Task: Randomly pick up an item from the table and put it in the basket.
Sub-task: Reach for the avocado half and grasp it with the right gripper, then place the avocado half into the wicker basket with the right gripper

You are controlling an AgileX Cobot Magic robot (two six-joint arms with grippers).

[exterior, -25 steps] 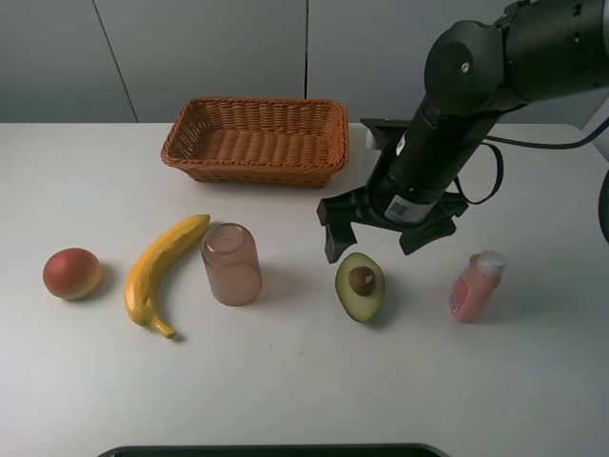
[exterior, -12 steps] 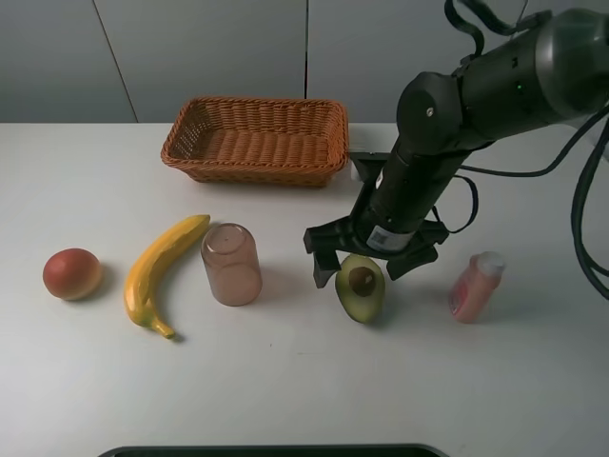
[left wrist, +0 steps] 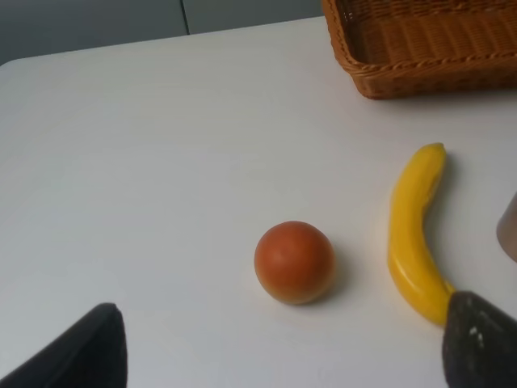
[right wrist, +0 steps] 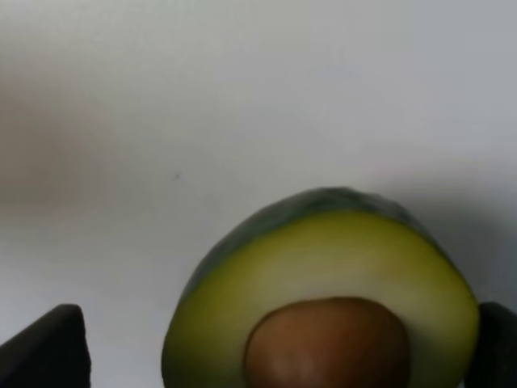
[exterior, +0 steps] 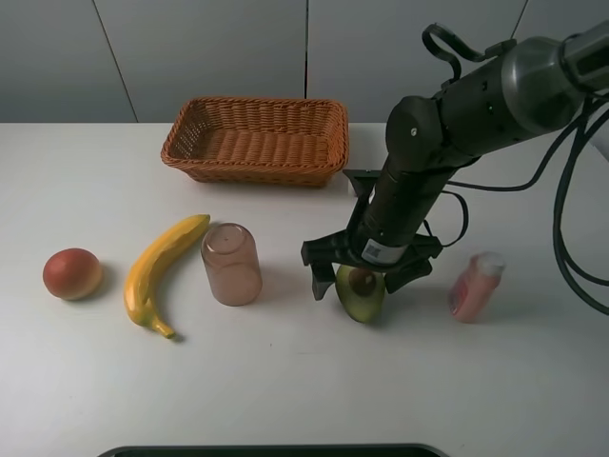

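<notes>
Halved avocado (exterior: 364,303), centre-right of frame.
Dark skin, yellow-green flesh, brown pit; right gripper (exterior: 359,283) spread wide astride it, empty.

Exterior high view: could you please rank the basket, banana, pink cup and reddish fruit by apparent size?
1. basket, clearly largest though farthest from the camera
2. banana, longest of the rest
3. pink cup
4. reddish fruit, smallest

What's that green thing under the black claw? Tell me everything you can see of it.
A halved avocado: dark green skin, yellow-green flesh, brown pit in the middle. It lies cut face up on the white table. The open right gripper straddles it, a finger on each side; contact is unclear.
</notes>
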